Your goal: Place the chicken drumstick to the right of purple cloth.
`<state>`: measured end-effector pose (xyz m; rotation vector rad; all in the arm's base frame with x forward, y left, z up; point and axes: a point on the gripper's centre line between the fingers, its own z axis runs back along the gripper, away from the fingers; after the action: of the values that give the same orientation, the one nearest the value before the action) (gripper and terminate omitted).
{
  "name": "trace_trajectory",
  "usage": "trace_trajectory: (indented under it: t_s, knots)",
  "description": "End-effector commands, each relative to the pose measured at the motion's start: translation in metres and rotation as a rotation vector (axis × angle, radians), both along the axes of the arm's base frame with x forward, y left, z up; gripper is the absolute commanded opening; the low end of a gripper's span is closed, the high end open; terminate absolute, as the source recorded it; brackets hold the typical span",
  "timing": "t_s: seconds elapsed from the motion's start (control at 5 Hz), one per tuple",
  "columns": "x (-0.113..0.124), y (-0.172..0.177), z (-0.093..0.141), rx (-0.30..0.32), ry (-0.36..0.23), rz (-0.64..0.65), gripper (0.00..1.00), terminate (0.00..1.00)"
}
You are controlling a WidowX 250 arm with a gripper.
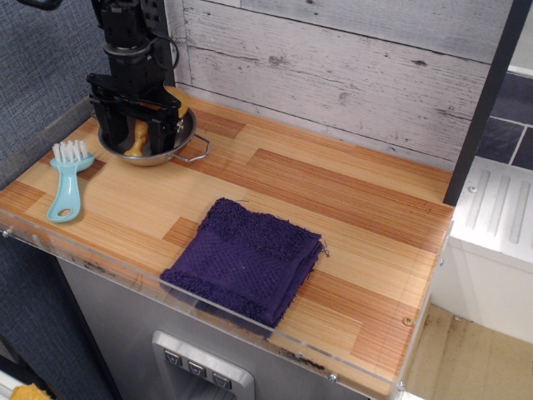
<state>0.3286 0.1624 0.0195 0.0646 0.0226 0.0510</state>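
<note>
Your pincer (137, 133) sits low inside the steel bowl (179, 146) at the far left of the counter, its two fingers (164, 133) straddling the chicken drumstick (138, 137). You can see the yellow-tan piece between the fingers, but whether they press on it or merely flank it, you cannot tell from this angle.

Judge the task as barely begun: the drumstick is in the bowl, well apart from the purple cloth (244, 261), which lies near the front edge of the wooden counter (333, 192). The bare wood to the right of the cloth is the spot you want, and nothing rests there. What remains, as far as you can judge, is a secure grip, a lift out of the bowl, a carry across the counter and a release beside the cloth.

Part of the drumstick is hidden behind the fingers, but you can make out that the meaty end points up. The arm's upper part is cut off by the top edge. A blue brush (68, 179) lies just beside the bowl, clear of the route.
</note>
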Motion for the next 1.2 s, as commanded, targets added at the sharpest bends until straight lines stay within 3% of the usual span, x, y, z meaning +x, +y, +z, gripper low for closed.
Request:
trace_trajectory:
  t_s: [0.0,0.2,0.4,0.6,0.8,1.0]
  knots:
    - [0.004,-0.009,0.019,0.019,-0.051,0.015,0.0,0.0]
    - [-0.004,-0.013,0.039,0.02,-0.118,0.023,0.0,0.0]
    - [-0.016,-0.009,0.067,0.001,-0.282,0.025,0.0,0.0]
    - [-0.031,-0.016,0.1,0.031,-0.376,0.017,0.0,0.0]
    - [-0.03,-0.064,0.116,0.006,-0.388,-0.048,0.0,0.0]
    - [-0.022,-0.113,0.11,-0.025,-0.312,-0.024,0.0,0.0]
